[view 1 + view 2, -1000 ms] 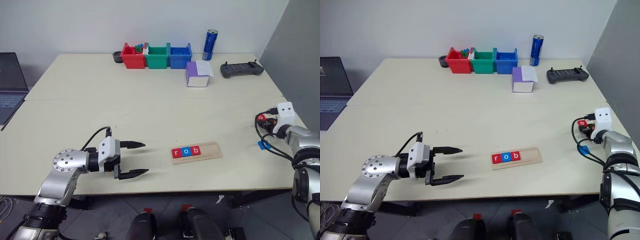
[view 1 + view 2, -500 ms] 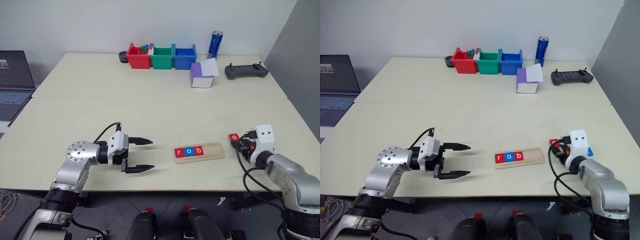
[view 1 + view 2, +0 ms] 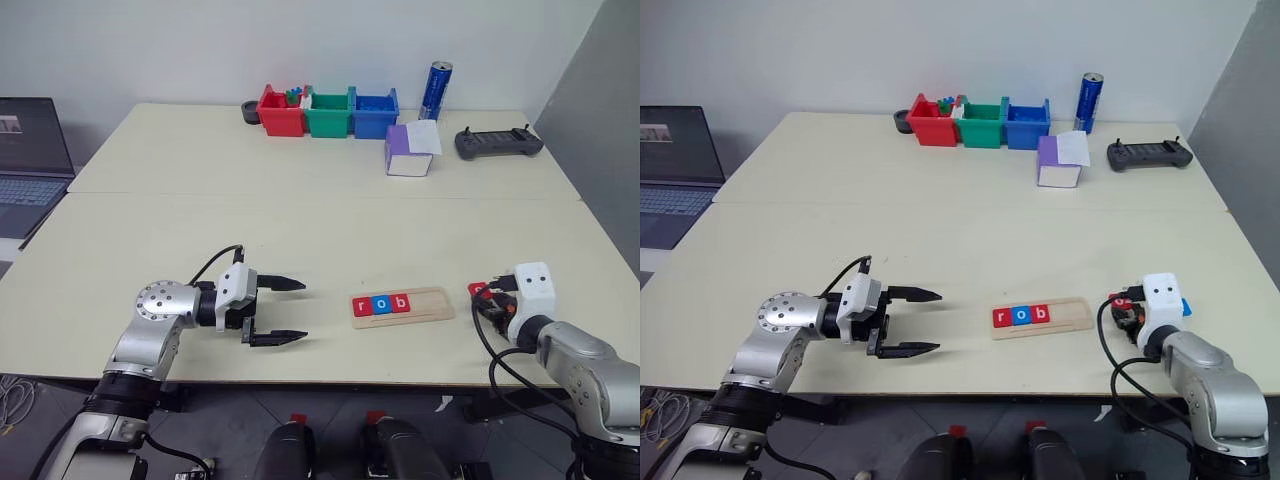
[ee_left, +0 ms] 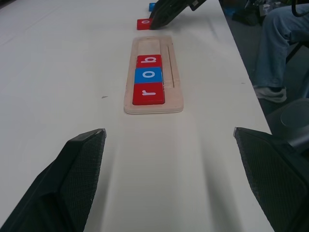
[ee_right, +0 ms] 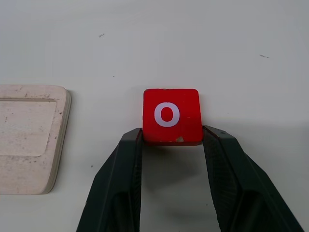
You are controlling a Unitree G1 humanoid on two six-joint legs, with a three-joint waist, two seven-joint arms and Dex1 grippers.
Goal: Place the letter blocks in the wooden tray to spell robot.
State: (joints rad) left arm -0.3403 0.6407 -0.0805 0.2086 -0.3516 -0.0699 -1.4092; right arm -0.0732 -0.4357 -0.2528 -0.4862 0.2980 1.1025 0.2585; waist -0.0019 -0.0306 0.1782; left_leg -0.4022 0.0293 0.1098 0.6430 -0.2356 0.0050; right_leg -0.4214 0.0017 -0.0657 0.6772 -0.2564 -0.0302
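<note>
Cream tabletop (image 3: 330,215) carries a long pale-wood tray (image 3: 402,305) near the front edge, with red r, blue o, red b tiles (image 3: 380,304) filling its left end (right end bare). Right pincer (image 5: 171,137) clamps a red square "o" tile (image 5: 171,116) just beside the tray's right end. Left pincer (image 3: 280,311) hovers wide open, holding nothing, left of the tray.

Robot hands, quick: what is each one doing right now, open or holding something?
Left gripper: open, holding nothing, pointing toward the wooden tray.
Right gripper: closed on the red "o" block, beside the tray's empty end.
</note>
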